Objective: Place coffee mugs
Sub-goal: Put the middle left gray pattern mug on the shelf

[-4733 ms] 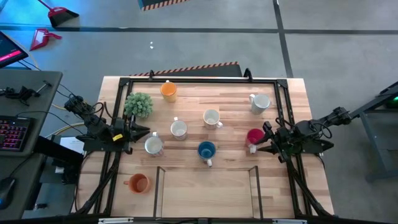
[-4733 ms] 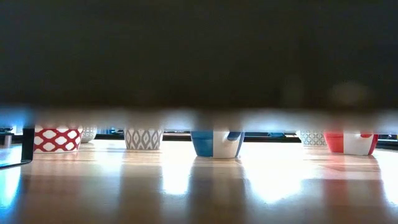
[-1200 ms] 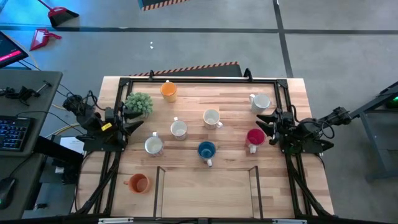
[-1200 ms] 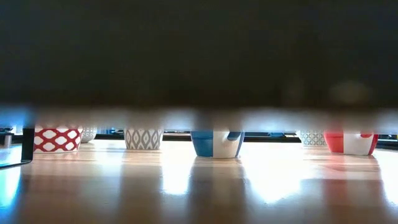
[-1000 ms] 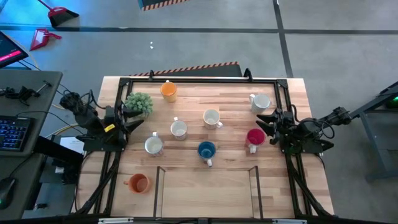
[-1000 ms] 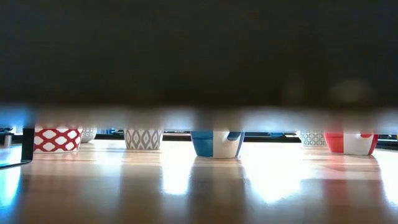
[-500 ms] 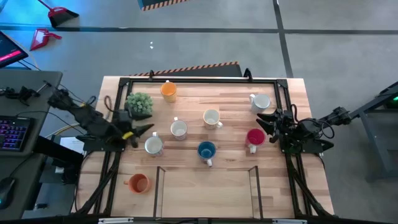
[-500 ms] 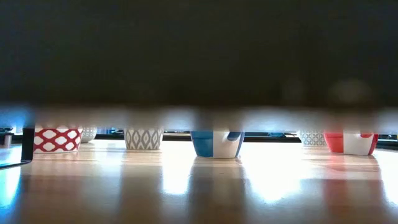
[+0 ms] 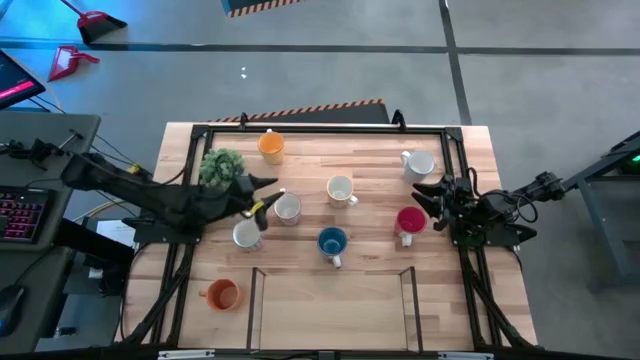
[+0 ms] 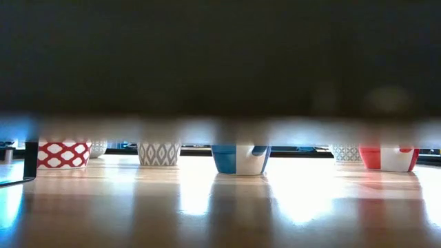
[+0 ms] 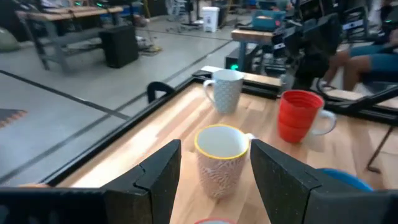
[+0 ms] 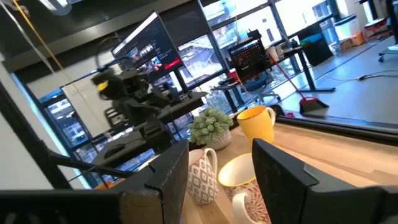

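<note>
On the pale wooden surface (image 9: 380, 300) eight round ceramic handled mugs are seen from above. An orange mug (image 9: 271, 147) stands near the far edge beside a bushy green potted plant (image 9: 221, 165). A white mug (image 9: 417, 164) is set at the far right. A cream yellow-rimmed mug (image 9: 340, 189) and a white patterned mug (image 9: 288, 207) sit mid-surface. A second white mug (image 9: 246, 234), a blue mug (image 9: 332, 241) and a red mug (image 9: 409, 220) lie nearer. Another orange mug (image 9: 222, 294) stands alone at the near left.

The left pincer (image 9: 262, 196) is held part open, its fingers spread, just beside the white patterned mug. The right pincer (image 9: 432, 195) is likewise part open, empty, between the red mug and the far-right white mug.
</note>
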Robot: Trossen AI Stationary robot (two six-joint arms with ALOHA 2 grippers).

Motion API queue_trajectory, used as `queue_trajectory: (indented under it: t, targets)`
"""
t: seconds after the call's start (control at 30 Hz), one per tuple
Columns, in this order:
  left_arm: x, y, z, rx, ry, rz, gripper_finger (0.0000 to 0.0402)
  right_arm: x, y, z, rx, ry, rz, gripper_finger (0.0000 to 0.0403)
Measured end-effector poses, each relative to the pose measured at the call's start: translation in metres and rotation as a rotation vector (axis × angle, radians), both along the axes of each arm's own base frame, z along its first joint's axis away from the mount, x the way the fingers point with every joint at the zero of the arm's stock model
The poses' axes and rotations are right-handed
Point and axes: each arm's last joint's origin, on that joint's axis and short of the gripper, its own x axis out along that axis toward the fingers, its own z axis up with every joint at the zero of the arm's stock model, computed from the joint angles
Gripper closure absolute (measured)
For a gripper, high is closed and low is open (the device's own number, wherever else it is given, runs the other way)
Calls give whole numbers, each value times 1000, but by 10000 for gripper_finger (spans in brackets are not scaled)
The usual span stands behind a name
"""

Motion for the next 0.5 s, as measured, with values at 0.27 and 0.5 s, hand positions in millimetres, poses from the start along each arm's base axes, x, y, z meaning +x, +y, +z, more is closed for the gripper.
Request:
queue_trajectory:
  t: [0.27,0.5]
  targets:
    - [4,25,-3,-16,25,-6,220,0,1,-1,-22,13,13,237]
    - [4,34,2,-36,-11,-45,220,0,0,-1,-34,22,9,237]
